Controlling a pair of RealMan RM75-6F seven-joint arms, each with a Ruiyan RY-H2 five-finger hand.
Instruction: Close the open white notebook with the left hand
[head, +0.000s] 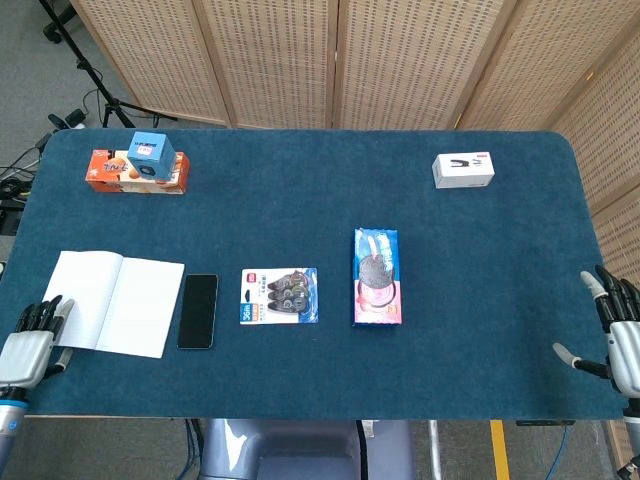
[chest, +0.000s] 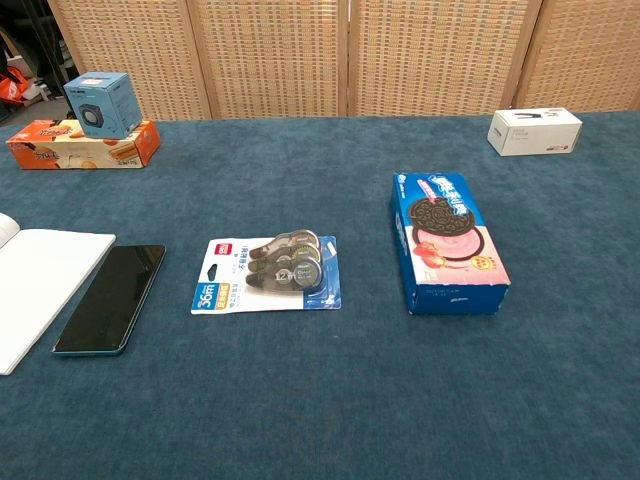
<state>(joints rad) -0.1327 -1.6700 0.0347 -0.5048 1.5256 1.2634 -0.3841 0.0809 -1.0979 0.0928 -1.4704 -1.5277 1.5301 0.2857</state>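
Note:
The white notebook (head: 118, 301) lies open and flat at the table's front left; its right page (chest: 40, 285) shows at the left edge of the chest view. My left hand (head: 28, 343) is at the front left corner, holding nothing, fingers extended toward the notebook's near left corner and just overlapping its edge. My right hand (head: 618, 335) hangs off the right front edge with fingers spread and empty. Neither hand appears in the chest view.
A black phone (head: 198, 310) lies right beside the notebook. Further right are a correction-tape pack (head: 280, 295) and a blue cookie box (head: 376, 276). An orange box with a blue cube (head: 140, 165) sits far left; a white box (head: 463, 170) far right.

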